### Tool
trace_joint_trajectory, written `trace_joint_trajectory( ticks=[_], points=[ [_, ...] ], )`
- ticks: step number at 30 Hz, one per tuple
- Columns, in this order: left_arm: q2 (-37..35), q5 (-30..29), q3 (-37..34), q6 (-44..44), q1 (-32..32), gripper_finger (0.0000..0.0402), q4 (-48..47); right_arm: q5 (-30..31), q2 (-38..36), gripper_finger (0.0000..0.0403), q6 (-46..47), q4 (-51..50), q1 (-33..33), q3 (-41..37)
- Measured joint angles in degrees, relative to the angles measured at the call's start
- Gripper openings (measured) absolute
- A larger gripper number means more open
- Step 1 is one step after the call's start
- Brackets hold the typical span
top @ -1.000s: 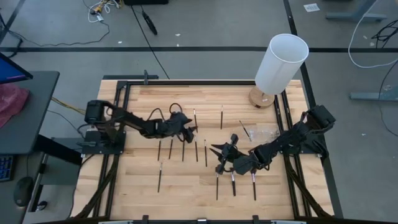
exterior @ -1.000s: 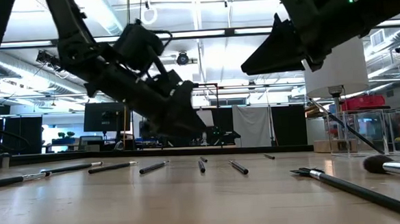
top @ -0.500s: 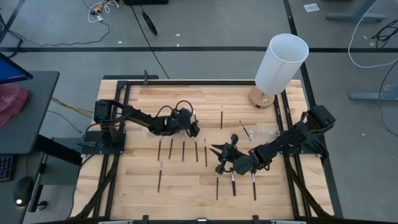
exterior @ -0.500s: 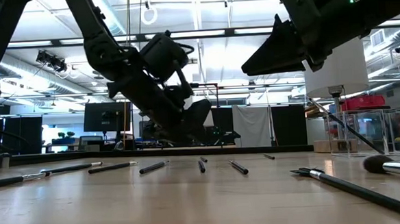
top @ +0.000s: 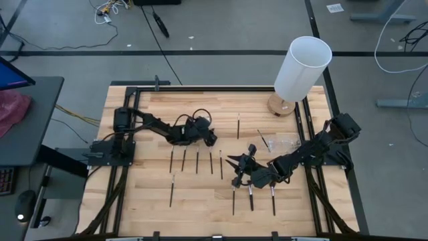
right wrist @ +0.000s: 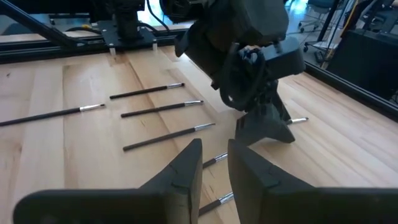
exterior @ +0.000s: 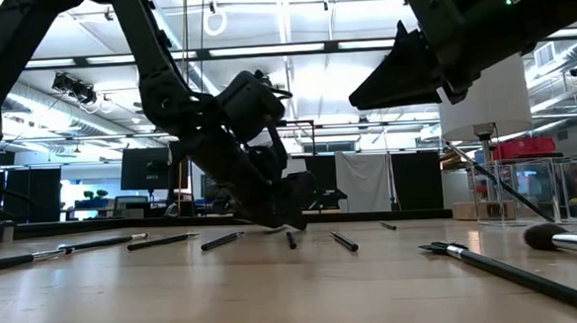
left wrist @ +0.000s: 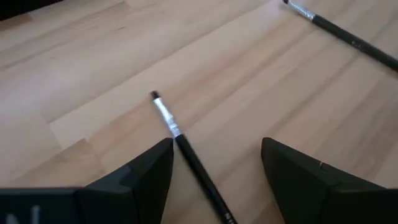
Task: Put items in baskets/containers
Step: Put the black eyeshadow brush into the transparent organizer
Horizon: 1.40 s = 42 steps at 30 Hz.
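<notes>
Several thin dark brushes lie flat on the wooden table [top: 147, 201], some in a row [top: 197, 161], others near the front [top: 251, 197]. My left gripper [top: 210, 138] is low over the table, open. Its fingers stand on either side of one brush [left wrist: 186, 155] without touching it; the silver ferrule [left wrist: 166, 118] and bristle tip point away from the gripper. My right gripper [top: 233, 162] hangs above the table's middle [exterior: 364, 93], open by a narrow gap [right wrist: 215, 146] and holding nothing. The clear holder [top: 286, 142] stands at the right, faintly visible.
A tall white cylinder [top: 302, 67] on a round wooden base stands at the far right corner. One brush [top: 238, 126] lies beyond the left gripper, and another [top: 263, 139] leans in the holder. A black frame [top: 134, 90] edges the table. Bare wood lies at the near left.
My left gripper has moved toward the table's right and dropped close to the tabletop, coming down over one brush. The right arm has kept still, and no brush has moved.
</notes>
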Motion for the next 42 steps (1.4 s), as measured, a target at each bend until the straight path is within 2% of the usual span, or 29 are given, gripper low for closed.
trace_joint_trajectory(
  ticks=[7, 20, 27, 33, 39, 42],
  points=[
    [-0.40, 6.43, -1.65, 0.90, 1.69, 0.0195, -3.08, 0.02, 0.00, 0.0077, 0.13, -0.17, 1.00, 0.00],
    [-0.61, 9.26, -3.25, 5.80, 3.00, 0.0089, -1.63, 0.04, 0.00, 0.0077, 0.13, -0.28, 1.87, 0.00],
    [-0.71, 11.28, -3.25, 7.40, 3.87, 0.0014, -1.60, 0.04, 0.00, 0.0077, 0.12, -0.28, 1.85, 0.00],
    [-0.87, 15.94, -4.13, 8.52, 4.96, 0.0012, 0.81, 0.04, 0.00, 0.0077, 0.11, -0.49, 2.55, 0.00],
    [-0.71, 16.74, -6.88, 8.46, 4.70, 0.0011, 7.19, 0.04, 0.00, 0.0077, 0.11, -0.96, 3.78, 0.00],
    [-0.70, 17.28, -7.01, 8.39, 4.27, 0.0011, 7.46, 0.04, 0.00, 0.0077, 0.11, -1.04, 3.91, 0.00]
  ],
)
